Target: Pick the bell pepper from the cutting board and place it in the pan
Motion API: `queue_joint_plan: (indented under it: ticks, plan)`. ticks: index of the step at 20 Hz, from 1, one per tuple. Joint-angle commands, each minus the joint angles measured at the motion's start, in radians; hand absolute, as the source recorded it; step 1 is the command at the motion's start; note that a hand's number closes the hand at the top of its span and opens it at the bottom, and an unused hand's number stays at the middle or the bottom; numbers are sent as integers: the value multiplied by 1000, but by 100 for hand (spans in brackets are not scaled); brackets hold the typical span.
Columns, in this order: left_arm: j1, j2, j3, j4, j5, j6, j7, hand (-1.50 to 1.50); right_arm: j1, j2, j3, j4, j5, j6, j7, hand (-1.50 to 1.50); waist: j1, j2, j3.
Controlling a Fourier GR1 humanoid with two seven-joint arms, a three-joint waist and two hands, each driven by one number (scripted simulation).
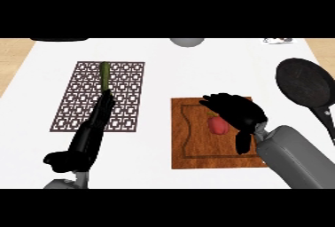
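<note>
Near the left, the left hand lies over the patterned mat with its fingers straight and together, holding nothing. To the right, on the wooden cutting board, the right hand hangs over the red bell pepper, its fingers curled above the pepper; whether they touch it, I cannot tell. Farther right lies the black pan, and a thin green object lies on the far part of the mat.

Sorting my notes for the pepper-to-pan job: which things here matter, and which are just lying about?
Job:
bell pepper
cutting board
pan
right hand, over the pepper

Lying about:
patterned mat
green stick on the mat
left hand, resting over the mat
</note>
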Motion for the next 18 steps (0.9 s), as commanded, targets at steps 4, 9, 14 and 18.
queue_joint_plan:
  ticks: [4,9,14,18]
  plan:
    - [9,-17,47,-5,-15,-49,4,0,8,94,-95,43,115,52,-7,-150,-3,0,0]
    - [36,-68,11,-66,-87,-2,46,0,53,140,-149,70,170,27,-68,-150,-2,-1,0]
    - [65,-66,50,-8,-79,-64,-43,0,69,179,-176,114,231,2,-117,-150,-3,-1,0]
    - [-30,-71,97,32,-54,-99,20,0,-19,235,-206,325,303,-48,-161,-150,-1,1,0]
